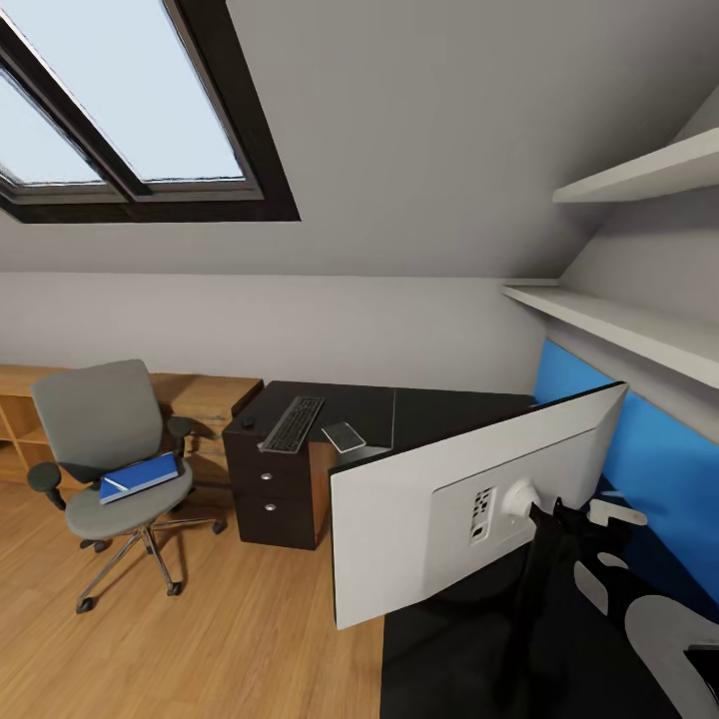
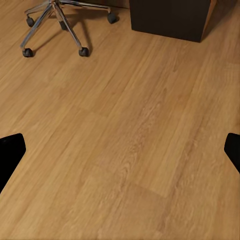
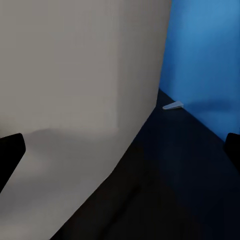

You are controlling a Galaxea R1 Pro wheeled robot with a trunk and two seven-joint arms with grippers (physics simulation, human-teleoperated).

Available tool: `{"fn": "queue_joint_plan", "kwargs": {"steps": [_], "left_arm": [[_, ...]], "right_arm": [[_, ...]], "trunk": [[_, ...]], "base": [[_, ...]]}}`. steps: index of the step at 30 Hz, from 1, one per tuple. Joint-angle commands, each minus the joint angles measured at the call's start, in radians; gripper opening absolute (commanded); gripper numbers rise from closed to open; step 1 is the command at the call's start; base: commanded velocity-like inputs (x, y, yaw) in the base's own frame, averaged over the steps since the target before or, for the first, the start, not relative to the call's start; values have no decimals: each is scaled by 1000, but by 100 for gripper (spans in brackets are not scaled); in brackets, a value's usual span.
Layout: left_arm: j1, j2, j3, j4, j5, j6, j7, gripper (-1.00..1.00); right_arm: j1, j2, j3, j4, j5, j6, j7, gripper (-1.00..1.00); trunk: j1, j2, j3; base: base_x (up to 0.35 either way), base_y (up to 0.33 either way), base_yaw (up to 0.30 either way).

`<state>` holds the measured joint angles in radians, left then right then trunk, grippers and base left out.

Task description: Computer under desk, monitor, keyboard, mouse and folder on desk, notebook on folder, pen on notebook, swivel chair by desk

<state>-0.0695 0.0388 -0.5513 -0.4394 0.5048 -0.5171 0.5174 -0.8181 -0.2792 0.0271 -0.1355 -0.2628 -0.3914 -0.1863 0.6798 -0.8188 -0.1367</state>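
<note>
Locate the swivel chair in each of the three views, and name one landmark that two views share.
Head view: swivel chair at lower left, on the wooden floor.
Left wrist view: its chrome star base near the upper edge.
Right wrist view: not in it.
Shared landmark: the floor and the desk drawer block.

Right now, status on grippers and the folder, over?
Left gripper open over bare floor, right gripper open by the monitor back. Folder on the chair seat, not yet on the desk. Nothing held.
</note>
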Motion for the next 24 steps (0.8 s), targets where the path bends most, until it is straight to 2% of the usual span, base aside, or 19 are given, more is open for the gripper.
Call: {"fn": "queue_joint_plan", "kwargs": {"steps": [1, 10, 20, 24], "left_arm": [[-1, 1, -9, -1, 6, -3, 7, 100], [-1, 1, -10, -1, 7, -2, 7, 100], [-1, 1, -9, -1, 9, -1, 7, 100], [-1, 1, -9, -1, 8, -1, 7, 100]], "right_arm": [[-1, 0, 5, 0, -4, -3, -1, 100], [-1, 0, 5, 0, -4, -3, -2, 100], [-1, 1, 5, 1, -4, -3, -4, 100], [-1, 3, 6, 1, -4, -3, -5, 100]], "trunk": [[0, -1, -2], [0, -1, -2], [0, -1, -2], [0, -1, -2]], "base": [[0, 0, 0], [-60, 0, 0], [-321, 1, 0], [-312, 121, 0]]}}
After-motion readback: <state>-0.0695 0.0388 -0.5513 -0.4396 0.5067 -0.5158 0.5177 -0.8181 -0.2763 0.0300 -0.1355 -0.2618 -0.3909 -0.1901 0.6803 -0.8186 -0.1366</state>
